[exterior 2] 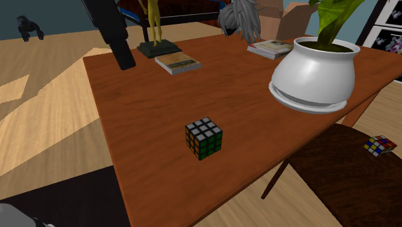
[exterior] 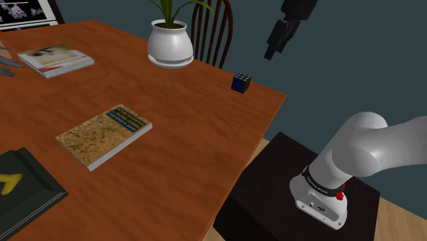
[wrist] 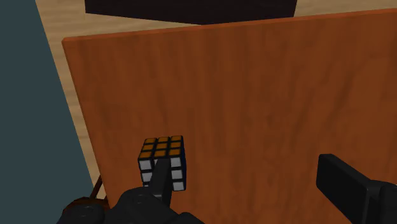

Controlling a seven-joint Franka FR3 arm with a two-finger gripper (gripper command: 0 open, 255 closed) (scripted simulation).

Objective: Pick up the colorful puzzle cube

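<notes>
On a reddish-brown wooden table (exterior: 185,130) before a dark blue-grey wall (exterior: 356,61), locate the puzzle cube (exterior: 240,83) near the far corner. It lies close to the table edge, to the shoulder view's right of the white plant pot (exterior: 169,42) and apart from it. Observe the cube seated flat on one face: white face up, green and orange faces turned toward the second exterior view, a blue face toward the shoulder view. Expect no long axis, all sides being equal; read one upright edge as pointing at the second exterior camera. Find the gripper (exterior: 271,55) in the air, up and to the shoulder view's right of the cube, touching nothing. Confirm in the wrist view both black fingers (wrist: 356,191) spread wide with nothing between them, the cube partly hidden behind one finger. Note a second cube (exterior 2: 379,146) on the dark chair seat (exterior 2: 335,187) beside the table, and a book (exterior: 102,135) at mid-table.
</notes>
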